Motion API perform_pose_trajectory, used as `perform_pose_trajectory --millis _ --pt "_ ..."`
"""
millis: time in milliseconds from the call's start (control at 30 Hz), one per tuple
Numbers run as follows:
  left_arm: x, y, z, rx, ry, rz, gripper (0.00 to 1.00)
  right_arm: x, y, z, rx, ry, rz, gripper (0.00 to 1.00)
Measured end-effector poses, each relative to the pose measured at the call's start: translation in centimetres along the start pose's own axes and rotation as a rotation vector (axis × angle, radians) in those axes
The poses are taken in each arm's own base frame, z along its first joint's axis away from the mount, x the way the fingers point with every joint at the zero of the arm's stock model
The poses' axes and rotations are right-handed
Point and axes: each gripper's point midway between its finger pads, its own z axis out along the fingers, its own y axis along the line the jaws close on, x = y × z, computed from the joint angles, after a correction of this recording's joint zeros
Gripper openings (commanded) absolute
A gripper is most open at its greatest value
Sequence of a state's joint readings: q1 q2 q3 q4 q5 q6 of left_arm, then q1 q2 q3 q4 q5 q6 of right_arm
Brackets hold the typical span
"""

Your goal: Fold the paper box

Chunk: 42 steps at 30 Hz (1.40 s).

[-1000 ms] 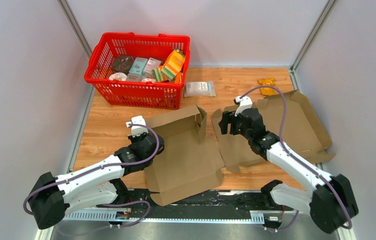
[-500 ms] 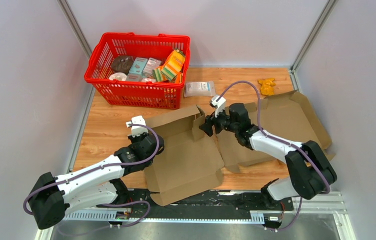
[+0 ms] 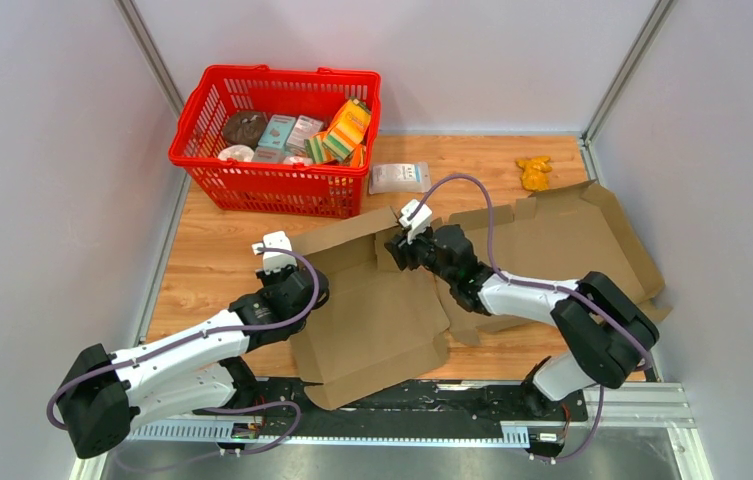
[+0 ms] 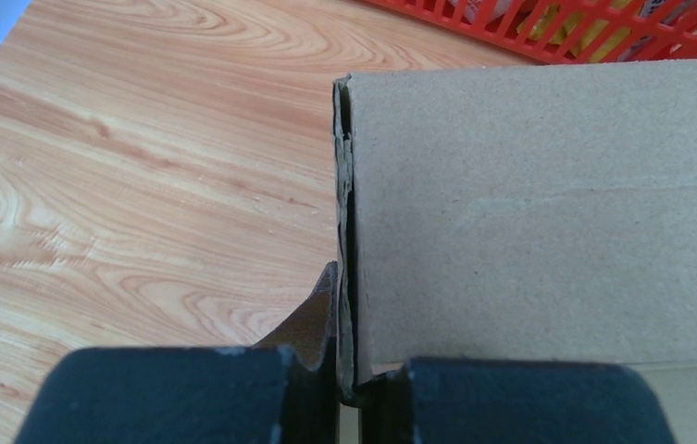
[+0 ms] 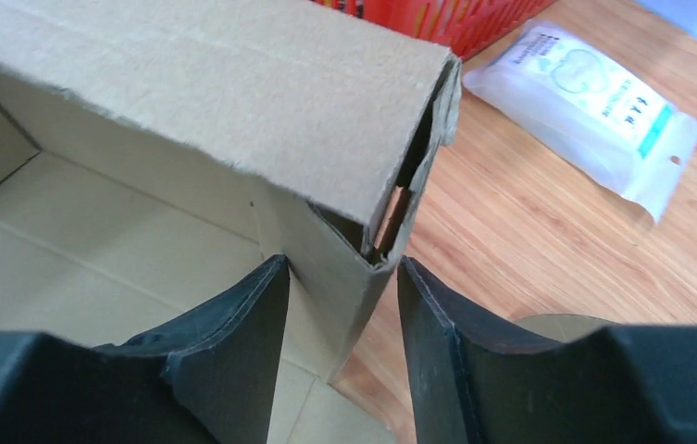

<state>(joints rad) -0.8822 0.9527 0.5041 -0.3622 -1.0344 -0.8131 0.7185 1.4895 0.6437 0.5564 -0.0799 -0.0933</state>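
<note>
The paper box (image 3: 372,315) is brown cardboard, half folded, lying on the wooden table between the arms with its back wall raised. My left gripper (image 3: 295,288) is shut on the box's left wall; in the left wrist view the doubled edge (image 4: 349,231) runs straight into the pinched jaws (image 4: 349,375). My right gripper (image 3: 395,250) is at the box's back right corner. In the right wrist view its fingers (image 5: 342,268) stand open on either side of the upright corner wall (image 5: 344,250), one inside the box and one outside.
A second flat cardboard sheet (image 3: 562,245) lies under and beyond the right arm. A red basket (image 3: 282,72) of groceries stands at the back left. A white pouch (image 3: 400,178) and a small yellow object (image 3: 533,172) lie on the wood behind the boxes.
The right arm has swung left from the flat sheet to the box's back right corner, its jaws narrowing around the wall. The left arm has stayed put.
</note>
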Motion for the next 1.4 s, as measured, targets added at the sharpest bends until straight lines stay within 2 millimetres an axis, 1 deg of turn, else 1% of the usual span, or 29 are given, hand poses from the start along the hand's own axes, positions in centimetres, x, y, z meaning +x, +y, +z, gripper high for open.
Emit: perform_pose_trajectory --millis 100,133,200,233,267,400,633,667,700,733,800,833,867,967,1033,1067,1100,1133,1167,1200,1267,1333,1367,1400 --pt "0.0 0.0 0.0 0.001 0.002 0.001 0.00 0.2 -0.7 0.4 0.084 -0.005 -0.010 0.35" --pt "0.1 0.0 0.0 0.001 0.002 0.002 0.00 0.2 -1.0 0.5 0.111 -0.008 -0.013 0.22" --pt "0.1 -0.1 0.0 0.002 0.004 0.002 0.00 0.3 -1.4 0.6 0.154 -0.011 -0.016 0.10" --pt "0.1 -0.1 0.0 0.003 0.004 0.002 0.00 0.3 -1.6 0.7 0.173 -0.011 -0.006 0.02" --pt "0.1 -0.1 0.0 0.003 0.005 0.002 0.00 0.3 -1.8 0.9 0.195 -0.012 0.005 0.00" --pt "0.2 -0.1 0.1 0.001 0.005 0.002 0.00 -0.1 -2.0 2.1 0.300 -0.018 0.024 0.00" --pt "0.1 0.3 0.2 -0.022 -0.001 -0.004 0.00 0.3 -1.3 1.7 0.561 -0.075 -0.031 0.00" --pt "0.1 0.4 0.2 -0.025 -0.003 -0.005 0.00 0.3 -1.2 1.6 0.580 -0.084 -0.032 0.04" --pt "0.0 0.4 0.2 -0.026 -0.005 -0.007 0.00 0.3 -1.2 1.5 0.592 -0.089 -0.029 0.12" --pt "0.0 0.4 0.2 -0.027 -0.006 -0.009 0.00 0.2 -1.1 1.4 0.591 -0.091 -0.026 0.27" --pt "0.0 0.4 0.2 -0.028 -0.009 -0.010 0.00 0.1 -1.0 1.3 0.581 -0.084 -0.028 0.47" --pt "0.0 0.4 0.2 -0.025 -0.007 -0.007 0.00 0.2 -1.1 1.1 0.577 -0.068 -0.035 0.60" --pt "0.1 0.3 0.2 -0.022 -0.005 -0.004 0.00 0.1 -1.0 0.9 0.559 -0.056 -0.038 0.66" --pt "0.2 0.1 0.1 -0.010 0.005 -0.001 0.00 -0.2 -0.4 -0.2 0.506 -0.009 -0.032 0.73" --pt "0.3 0.0 0.1 -0.005 0.007 -0.002 0.10 -0.5 0.0 -1.6 0.477 0.031 -0.004 0.79" --pt "0.2 0.0 0.0 -0.002 0.008 -0.004 0.20 -0.7 0.2 -2.6 0.464 0.049 0.023 0.81" --pt "0.2 0.0 0.0 0.003 0.008 -0.005 0.27 -0.9 0.3 -3.6 0.456 0.065 0.051 0.87" --pt "0.0 0.0 -0.1 0.007 0.005 -0.007 0.33 -0.9 0.4 -4.6 0.449 0.081 0.075 0.90" --pt "-0.2 -0.1 -0.2 0.014 0.000 -0.018 0.37 -0.9 0.6 -5.7 0.436 0.097 0.108 0.91" --pt "-0.5 -0.1 -0.3 0.022 -0.006 -0.031 0.45 -0.7 0.7 -7.0 0.425 0.120 0.142 0.91" --pt "-1.1 0.0 -0.6 0.040 -0.020 -0.066 0.55 -0.2 1.2 -9.0 0.388 0.164 0.195 0.91" --pt "-1.5 0.0 -1.0 0.065 -0.025 -0.103 0.57 0.8 1.9 -10.5 0.342 0.218 0.243 0.91" --pt "-1.6 0.0 -1.2 0.080 -0.024 -0.123 0.58 1.7 2.7 -11.4 0.304 0.267 0.273 0.91" --pt "-1.7 0.0 -1.5 0.093 -0.018 -0.134 0.59 2.2 3.0 -11.7 0.293 0.293 0.293 0.92"
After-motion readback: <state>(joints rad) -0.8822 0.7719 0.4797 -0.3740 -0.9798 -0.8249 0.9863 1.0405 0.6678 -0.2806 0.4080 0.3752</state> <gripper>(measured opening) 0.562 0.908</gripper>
